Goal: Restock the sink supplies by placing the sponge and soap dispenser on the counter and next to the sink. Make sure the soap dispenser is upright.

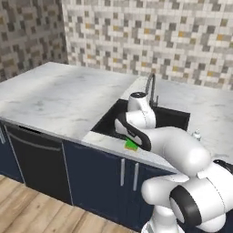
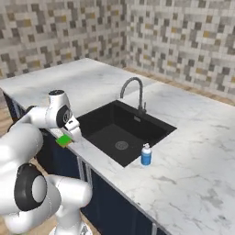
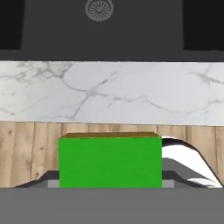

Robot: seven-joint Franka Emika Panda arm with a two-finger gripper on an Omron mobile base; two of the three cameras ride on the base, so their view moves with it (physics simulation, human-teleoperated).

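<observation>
Green and flat-faced, the sponge sits closest to the hand camera, a plain rectangular block with a thin yellow-orange layer along its far edge and no print or label on it. It is clamped in the gripper, whose jaws are closed on it, held over the floor just off the front edge of the counter, before the sink. That counter is smooth white marble with fine grey veins, set on dark navy cabinets. Its sink is a matte black rectangular basin with a round ribbed drain and a dark curved faucet. At the basin's right rim the soap dispenser stands upright on the marble, a small blue cylinder with a white pump; any label is too small to read.
</observation>
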